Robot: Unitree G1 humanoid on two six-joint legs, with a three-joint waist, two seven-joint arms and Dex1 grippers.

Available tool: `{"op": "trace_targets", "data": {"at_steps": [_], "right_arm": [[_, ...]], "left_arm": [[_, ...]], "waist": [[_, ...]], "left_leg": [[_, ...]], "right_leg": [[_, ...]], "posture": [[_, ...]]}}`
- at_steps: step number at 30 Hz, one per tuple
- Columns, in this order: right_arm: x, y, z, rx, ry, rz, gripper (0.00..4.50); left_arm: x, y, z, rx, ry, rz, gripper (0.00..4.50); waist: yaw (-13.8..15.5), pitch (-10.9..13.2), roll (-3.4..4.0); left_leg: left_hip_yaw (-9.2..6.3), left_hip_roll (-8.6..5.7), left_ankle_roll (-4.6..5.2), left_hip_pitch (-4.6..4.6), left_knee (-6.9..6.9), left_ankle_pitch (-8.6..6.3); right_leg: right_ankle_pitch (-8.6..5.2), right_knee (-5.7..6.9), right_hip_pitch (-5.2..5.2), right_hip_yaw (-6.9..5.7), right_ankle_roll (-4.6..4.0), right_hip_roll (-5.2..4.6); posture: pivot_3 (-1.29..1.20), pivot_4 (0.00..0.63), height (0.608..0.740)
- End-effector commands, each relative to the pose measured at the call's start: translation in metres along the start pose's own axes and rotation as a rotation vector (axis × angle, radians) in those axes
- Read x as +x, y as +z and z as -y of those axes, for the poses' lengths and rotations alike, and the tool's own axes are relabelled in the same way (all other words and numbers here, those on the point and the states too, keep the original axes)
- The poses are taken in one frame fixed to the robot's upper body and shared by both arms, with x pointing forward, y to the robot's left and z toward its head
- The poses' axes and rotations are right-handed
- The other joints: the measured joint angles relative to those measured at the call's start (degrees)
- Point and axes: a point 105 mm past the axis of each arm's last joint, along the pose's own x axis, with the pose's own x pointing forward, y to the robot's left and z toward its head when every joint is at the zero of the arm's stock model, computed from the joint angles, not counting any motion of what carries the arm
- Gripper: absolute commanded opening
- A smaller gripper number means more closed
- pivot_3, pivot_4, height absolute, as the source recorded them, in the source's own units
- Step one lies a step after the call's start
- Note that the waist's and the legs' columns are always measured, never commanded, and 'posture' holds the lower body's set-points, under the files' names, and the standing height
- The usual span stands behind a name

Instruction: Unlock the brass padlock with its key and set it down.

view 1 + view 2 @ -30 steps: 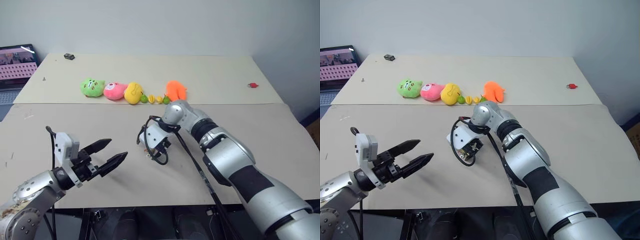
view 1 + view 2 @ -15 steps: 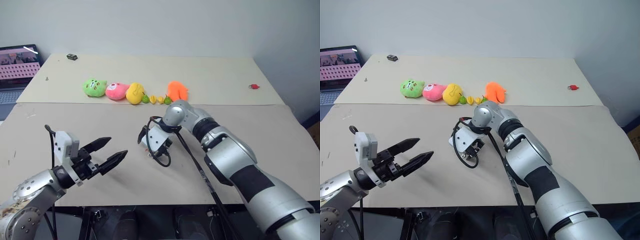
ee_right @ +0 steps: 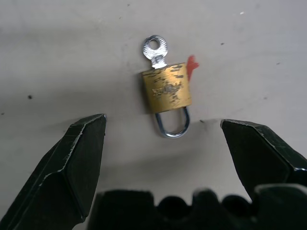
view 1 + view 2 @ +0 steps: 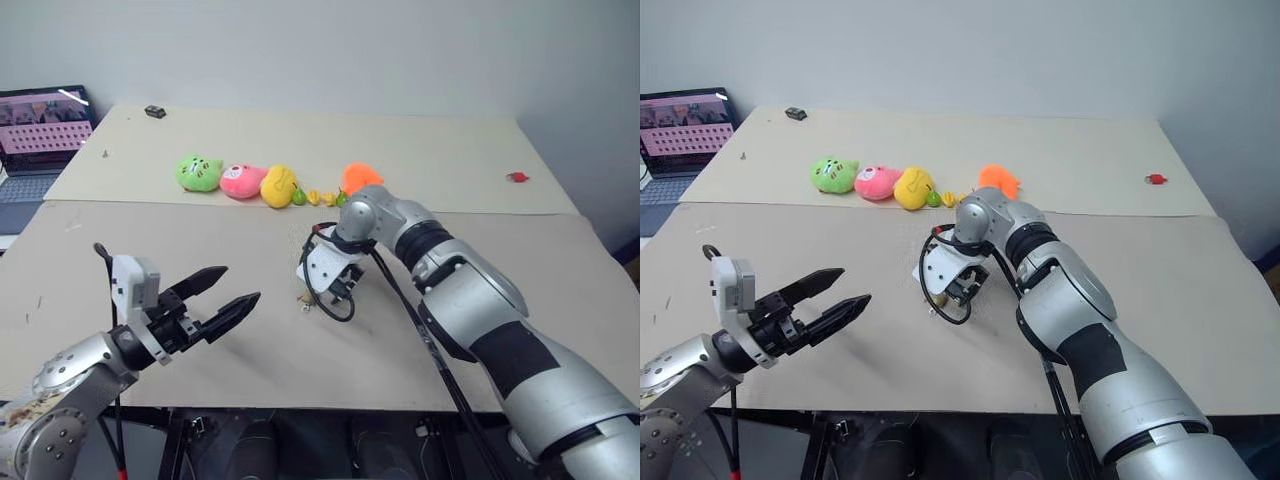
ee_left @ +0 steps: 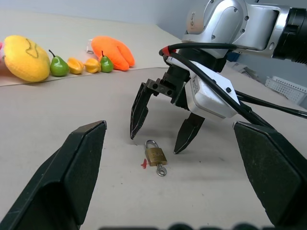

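Note:
The brass padlock [image 3: 166, 88] lies flat on the beige table [image 4: 180, 240], its silver shackle closed. The key [image 3: 155, 48] sticks out of the end of its body away from the shackle. My right gripper [image 4: 330, 290] points steeply down just above the padlock [image 5: 155, 155] and is open. One black fingertip [image 5: 135, 132] stands on each side of the lock, and neither touches it. My left gripper [image 4: 238, 284] hovers level at the near left, open and holding nothing, aimed toward the padlock.
A row of plush toys [image 4: 240, 180] and small toy fruits [image 5: 76, 65] lies behind the padlock, with an orange plush [image 4: 358, 176] nearest my right arm. A laptop [image 4: 40, 125] sits far left. A small red object [image 4: 517, 177] lies far right.
The camera has shifted a little. My right gripper has tipped further downward and edged to the right over the padlock. The left gripper has stayed in place.

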Motion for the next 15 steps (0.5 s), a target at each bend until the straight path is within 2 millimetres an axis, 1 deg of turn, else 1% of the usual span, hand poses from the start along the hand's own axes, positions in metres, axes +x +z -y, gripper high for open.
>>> {"op": "trace_targets", "data": {"at_steps": [1, 5, 9, 15], "right_arm": [[0.007, -0.015, -0.027, 0.059, 0.173, -0.065, 4.42], [0.008, -0.012, -0.027, 0.066, 0.199, -0.060, 4.42], [0.009, -0.004, -0.022, 0.064, 0.196, -0.030, 4.42], [0.003, 0.023, 0.010, 0.040, 0.093, 0.051, 4.42]], "left_arm": [[0.002, 0.006, 0.005, 0.008, -0.013, 0.039, 4.50], [0.000, 0.007, 0.003, 0.000, -0.005, 0.047, 4.50], [-0.001, 0.011, 0.001, -0.007, 0.001, 0.070, 4.50], [0.001, 0.011, 0.000, -0.031, -0.001, 0.084, 4.50]], "waist": [[0.12, 0.00, -0.01], [0.21, 0.00, 0.00], [0.04, 0.00, -0.01], [-0.59, -0.01, -0.01]], "left_leg": [[0.00, -0.02, 0.00, -0.01, 0.00, 0.00], [-0.01, -0.02, 0.00, -0.04, 0.00, 0.00], [0.00, -0.01, -0.01, -0.03, -0.01, 0.00], [-0.01, 0.01, -0.01, -0.03, -0.07, -0.01]], "right_leg": [[0.00, 0.00, 0.00, -0.01, 0.00, -0.01], [-0.01, 0.00, -0.03, -0.03, 0.01, -0.02], [-0.01, 0.01, -0.04, -0.03, 0.00, -0.01], [-0.02, 0.02, -0.09, -0.03, -0.02, 0.01]], "posture": [[0.00, 0.150, 0.717], [0.00, 0.150, 0.717], [0.00, 0.150, 0.717], [0.00, 0.150, 0.717]]}}
